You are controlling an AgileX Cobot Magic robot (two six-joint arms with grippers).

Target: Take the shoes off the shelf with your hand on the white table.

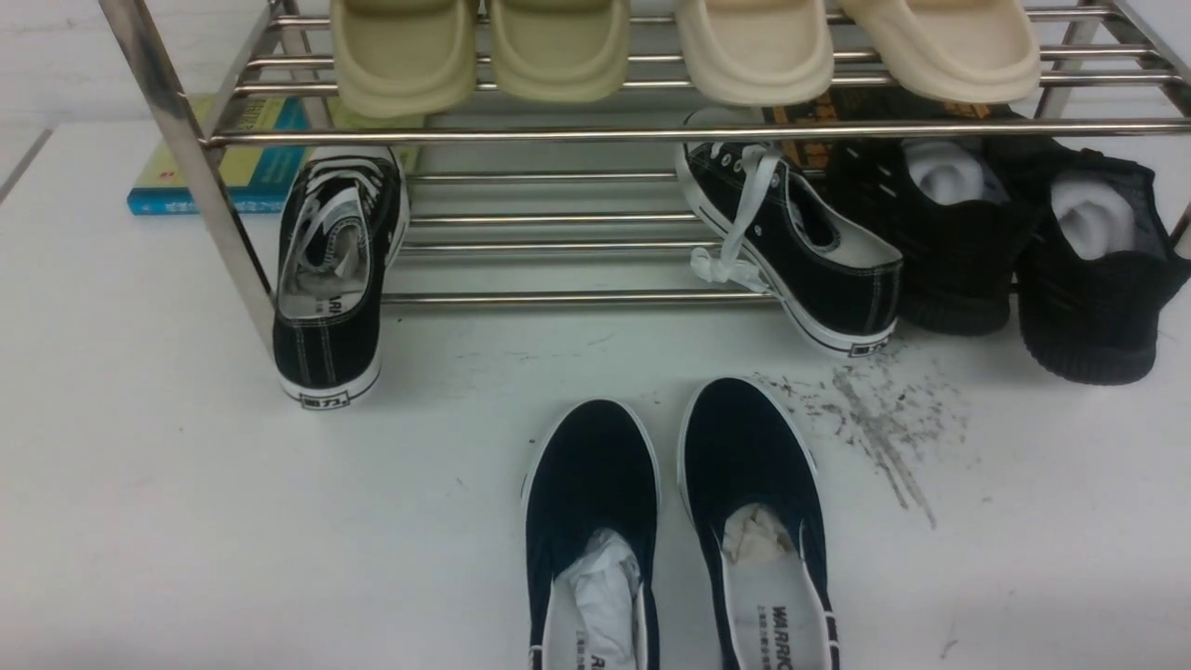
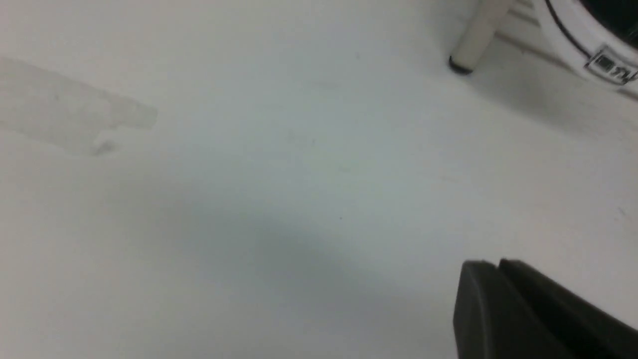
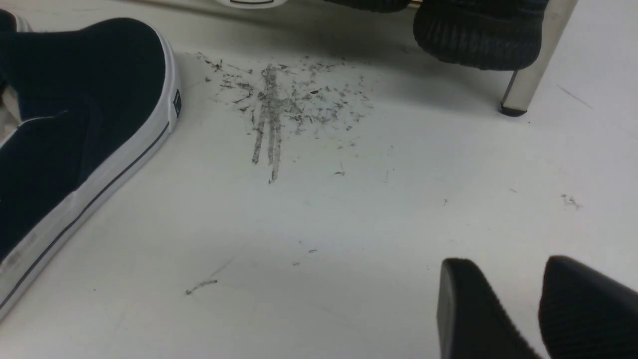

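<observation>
The two navy slip-on shoes stand side by side on the white table in front of the shelf, toes toward it: one on the left, one on the right. Both have paper stuffing. One of them shows in the right wrist view. Neither gripper shows in the front view. My left gripper is shut and empty over bare table near a shelf leg. My right gripper is open and empty, beside the shoe, near the scuff smear.
Black lace-up sneakers hang off the lower tier's front. All-black knit sneakers sit at the right. Olive-green and beige slippers fill the top tier. A book lies behind the left post. A shelf leg stands ahead of the right gripper.
</observation>
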